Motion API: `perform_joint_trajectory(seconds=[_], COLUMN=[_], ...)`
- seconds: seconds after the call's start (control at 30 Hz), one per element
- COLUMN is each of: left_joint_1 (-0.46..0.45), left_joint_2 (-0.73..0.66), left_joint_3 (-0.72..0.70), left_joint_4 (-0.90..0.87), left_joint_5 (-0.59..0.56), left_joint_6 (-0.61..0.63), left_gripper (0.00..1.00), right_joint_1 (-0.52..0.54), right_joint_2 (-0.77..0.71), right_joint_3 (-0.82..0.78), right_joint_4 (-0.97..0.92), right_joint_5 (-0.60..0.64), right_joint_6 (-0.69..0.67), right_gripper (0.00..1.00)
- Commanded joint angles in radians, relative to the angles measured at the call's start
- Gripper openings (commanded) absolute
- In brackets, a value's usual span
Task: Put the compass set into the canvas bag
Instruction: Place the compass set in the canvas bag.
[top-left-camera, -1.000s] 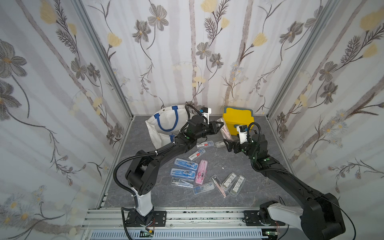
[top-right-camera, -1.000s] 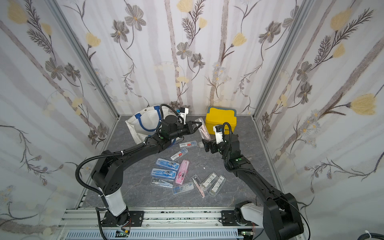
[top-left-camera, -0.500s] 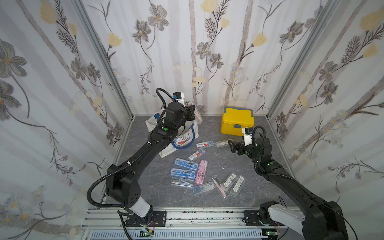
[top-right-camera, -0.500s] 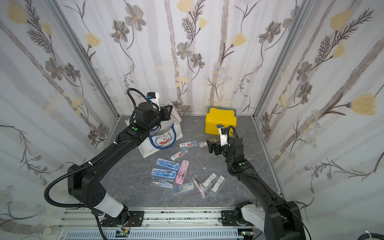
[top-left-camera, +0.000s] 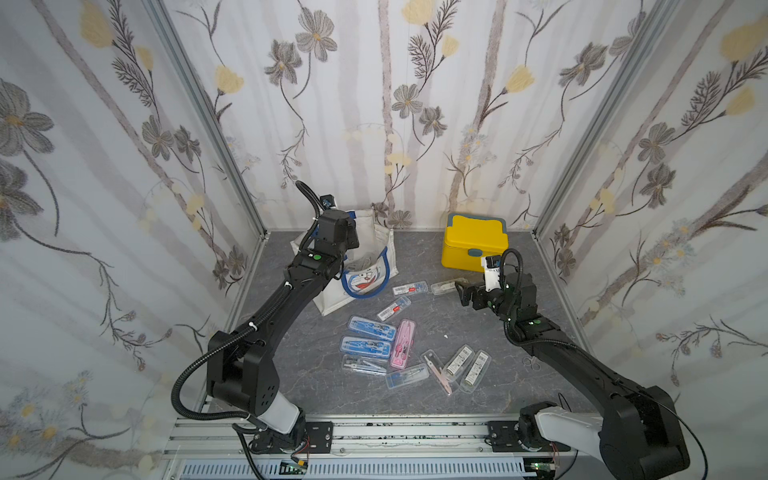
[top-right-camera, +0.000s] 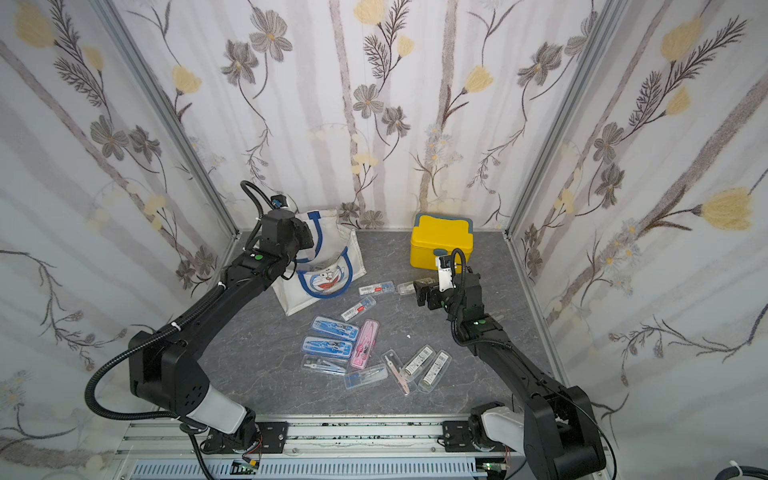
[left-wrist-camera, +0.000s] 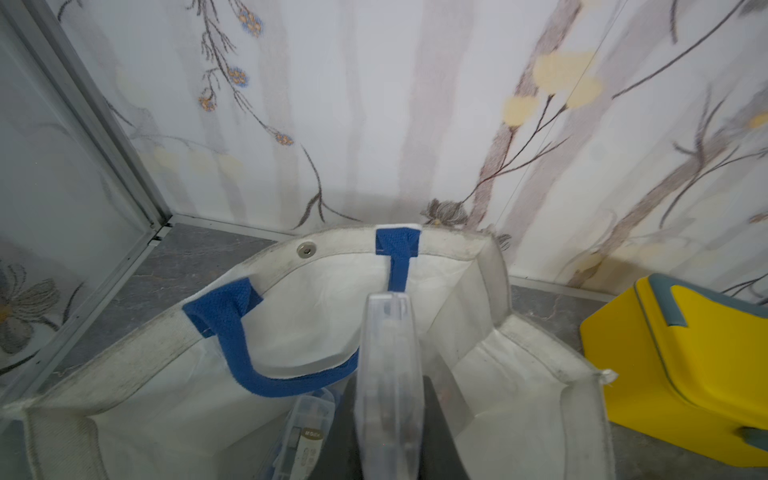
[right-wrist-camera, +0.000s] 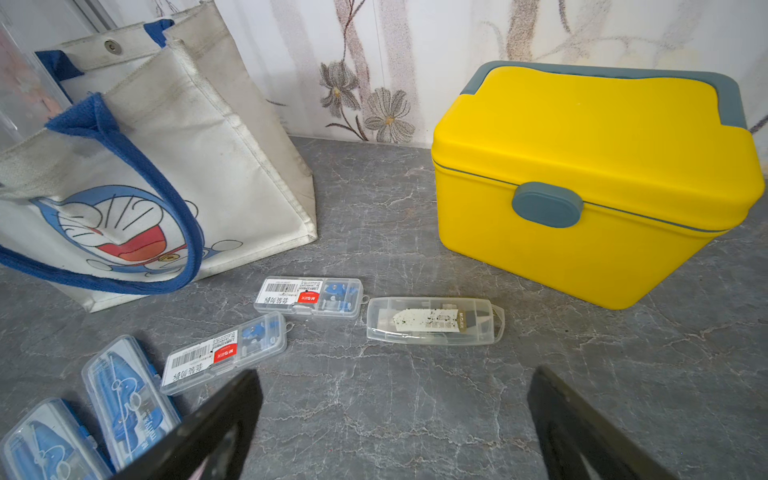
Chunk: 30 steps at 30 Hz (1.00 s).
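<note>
**My left gripper (left-wrist-camera: 388, 419) pinches a compass case (left-wrist-camera: 388, 357) at the mouth of the canvas bag (left-wrist-camera: 124, 351)**

In both top views the bag (top-left-camera: 332, 297) stands at 11 o'clock on the grey floor. The yellow box (top-left-camera: 473, 245) sits at 1 o'clock, well apart from it. Loose cases (top-left-camera: 365, 347) lie scattered from the centre towards 5 o'clock. My left wrist hangs over the bag's open top and hides the fingers. My right gripper (top-left-camera: 464, 293) hovers at 2 o'clock, near a clear case (top-left-camera: 446, 286).

In the left wrist view my fingers are pressed onto the clear case, which I see edge-on against the bag's inner back wall. A blue handle (left-wrist-camera: 232, 332) droops across the opening just beside it. Another case (left-wrist-camera: 307, 432) already lies inside. I cannot tell whether the held case is below the rim.

In the right wrist view my right gripper (right-wrist-camera: 395, 415) is spread wide with nothing between its fingers. Labelled cases (right-wrist-camera: 309, 297) lie on the floor ahead of it, between the bag and the yellow box.
</note>
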<state>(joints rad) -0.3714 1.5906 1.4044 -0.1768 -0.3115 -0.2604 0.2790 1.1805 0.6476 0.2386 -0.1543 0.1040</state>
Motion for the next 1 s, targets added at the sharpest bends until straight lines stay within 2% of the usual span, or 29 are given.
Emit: perform_joint_trajectory(seconds=[0.0,0.37,0.7,0.97], left_joint_1=[0.004,0.003,0.003,0.003], left_joint_2=[0.037,0.207,0.319,0.328], left_joint_3=[0.004,0.082,0.158,0.169], left_joint_4=[-0.036,-0.122,-0.194,-0.199], left_joint_5=[-0.077,-0.070,-0.074,-0.070], left_joint_6=[0.045,0.111,0.110,0.100], left_gripper=[0.07,0.08,0.11,0.28], right_joint_1=[-0.001,0.000,0.000,0.000], right_joint_2=[0.005,0.010,0.011,0.013], right_joint_3=[0.007,-0.005,-0.012,-0.012], right_joint_4=[0.017,0.010,0.005,-0.007], right_joint_5=[0.011,0.029,0.041,0.039], right_joint_6=[0.000,0.014,0.016,0.016], right_gripper=[1.00,1.00,1.00,1.00])
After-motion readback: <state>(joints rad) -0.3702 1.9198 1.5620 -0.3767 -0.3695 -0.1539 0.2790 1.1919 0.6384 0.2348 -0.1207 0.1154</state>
